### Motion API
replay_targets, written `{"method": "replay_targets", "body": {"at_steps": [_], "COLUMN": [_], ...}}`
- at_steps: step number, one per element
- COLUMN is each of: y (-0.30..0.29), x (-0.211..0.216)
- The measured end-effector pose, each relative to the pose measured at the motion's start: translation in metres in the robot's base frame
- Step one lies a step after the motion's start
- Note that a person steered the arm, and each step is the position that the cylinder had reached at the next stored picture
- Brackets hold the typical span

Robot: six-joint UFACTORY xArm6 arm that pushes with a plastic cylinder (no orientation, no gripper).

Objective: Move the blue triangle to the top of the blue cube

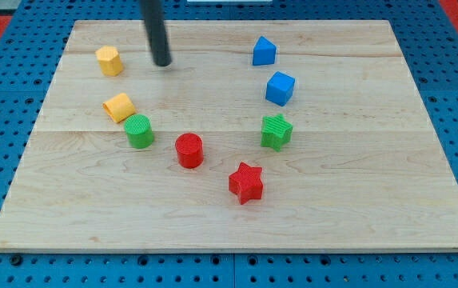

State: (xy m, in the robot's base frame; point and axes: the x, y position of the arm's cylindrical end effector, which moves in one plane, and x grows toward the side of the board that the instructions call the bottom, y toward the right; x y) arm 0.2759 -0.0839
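Red star (246, 182) sits nearest the view's bottom, on the wooden worktop (372, 200). Behind it: red cylinder (189, 150), green cylinder (139, 131), green star (276, 131). Then a yellow block (119, 106), lying tilted, at the view's left.

Blue cube (280, 88) is right of centre, just above the green star. Blue triangle (264, 51) already sits just above the cube toward the view's top, slightly left, close but apart.

Second yellow block (109, 60) is upper left. My tip (162, 62) rests on the bare board just right of it, well apart from both blue blocks and touching nothing. No pincer on this rig, so no open or closed state to tell: rod only.

Step, by my judgement: goal looks about met, or the tip is only on approach. If refining, the tip must travel right and nudge the triangle's left side gently to centre it over the cube.

Path along the top looks clear. Risk: overpushing the triangle, or bumping the cube.
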Motion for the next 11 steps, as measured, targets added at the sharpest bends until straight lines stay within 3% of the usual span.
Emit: {"method": "replay_targets", "body": {"at_steps": [1,2,3,4,5,7,8,10,11], "y": [0.06,0.146,0.168,0.153,0.095,0.167,0.15,0.155,0.14], "x": [-0.04,-0.039,-0.011,-0.034,-0.029,0.021,0.011,0.077,0.087]}}
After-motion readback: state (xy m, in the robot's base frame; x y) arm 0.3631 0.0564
